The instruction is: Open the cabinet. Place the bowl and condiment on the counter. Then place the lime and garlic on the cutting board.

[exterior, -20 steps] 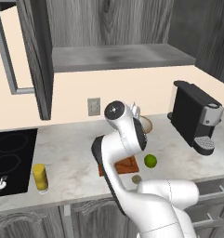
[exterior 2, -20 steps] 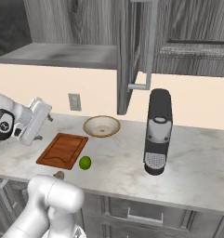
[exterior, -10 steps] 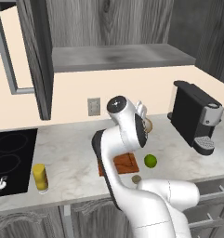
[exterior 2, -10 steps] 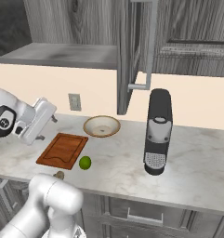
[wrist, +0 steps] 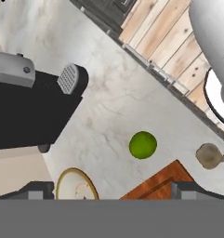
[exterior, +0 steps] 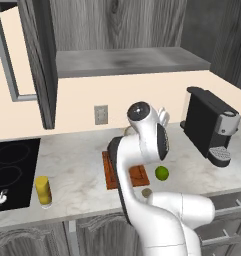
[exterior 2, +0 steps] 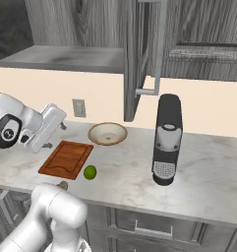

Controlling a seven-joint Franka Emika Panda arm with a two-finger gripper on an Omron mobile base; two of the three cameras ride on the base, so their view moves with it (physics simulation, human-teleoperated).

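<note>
Two dark fingertips (wrist: 38,188) show at the bottom edge of the hand view, wide apart, so we read the jaws (wrist: 111,193) as open, with nothing between them. We see the jaws raised above the desk (exterior 2: 125,170), over the right edge of the cutting board (exterior 2: 67,159). Below the jaws lies the board's corner, and the bowl (exterior 2: 107,133) sits just beside it, under the left fingertip in the hand view. The lime (wrist: 142,144) rests on the desk ahead of the jaws, close to the board but not on it. The garlic (wrist: 209,155) is farther out toward the desk's front edge, also off the board. The coffee machine (exterior 2: 166,139) stands beyond the bowl, well apart from the jaws. The yellow bottle (exterior: 43,190) stands on the desk far to the other side, beside the cooktop (exterior: 12,172). Above, the cabinet (exterior: 117,37) has its doors swung open, and we see its shelf bare.
</note>
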